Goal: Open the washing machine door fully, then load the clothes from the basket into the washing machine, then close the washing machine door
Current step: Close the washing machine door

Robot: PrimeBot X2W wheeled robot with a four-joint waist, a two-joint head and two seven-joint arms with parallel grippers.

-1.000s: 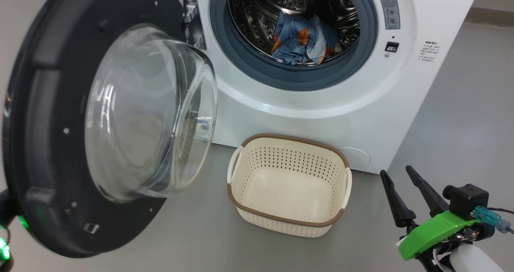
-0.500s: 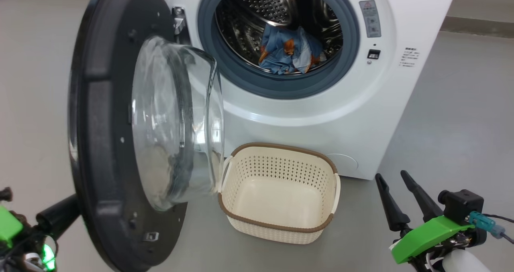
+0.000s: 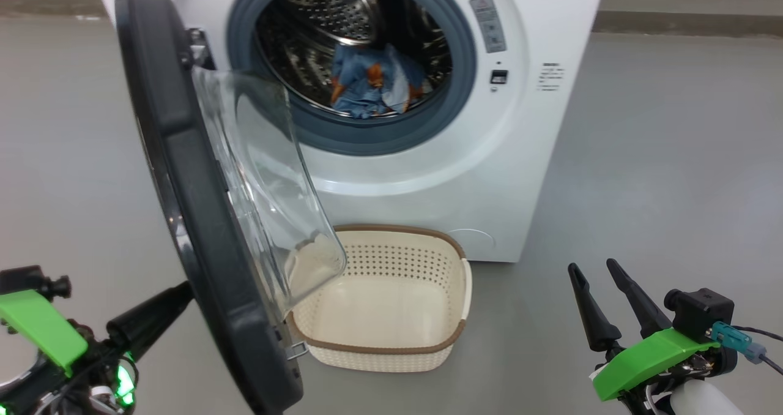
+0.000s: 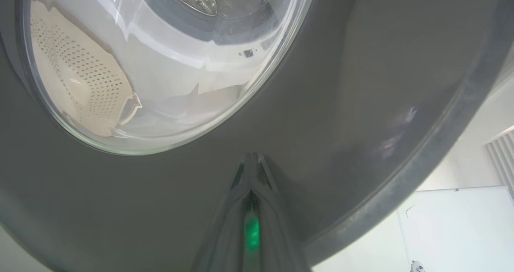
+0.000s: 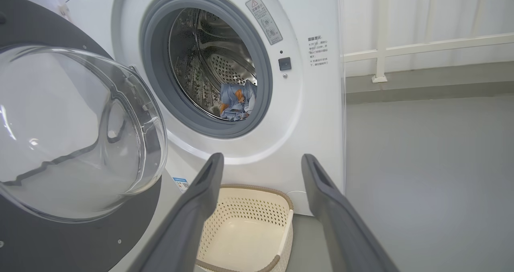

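Note:
The white washing machine (image 3: 428,176) stands with its washing machine door (image 3: 183,176) partly swung in, edge-on in the head view, glass bowl (image 3: 263,176) toward the drum. The clothes (image 3: 367,84), blue with orange print, lie inside the drum, also visible as clothes (image 5: 237,101) in the right wrist view. The cream basket (image 3: 373,358) sits empty on the floor below the opening. My left gripper (image 3: 177,295) is shut, its tip against the door's outer face (image 4: 341,83); in the left wrist view the left gripper (image 4: 253,159) touches it below the window. My right gripper (image 3: 591,265) hangs open at lower right, holding nothing.
Grey floor (image 3: 660,158) lies open to the right of the machine. In the right wrist view a white railing and wall (image 5: 421,47) stand behind the machine, and the basket (image 5: 257,201) sits just past my right gripper (image 5: 263,159).
The door has swung from wide open toward the machine. My left gripper has come into view behind it, pressed to its outer face. The head camera has shifted; the right gripper has moved a little too.

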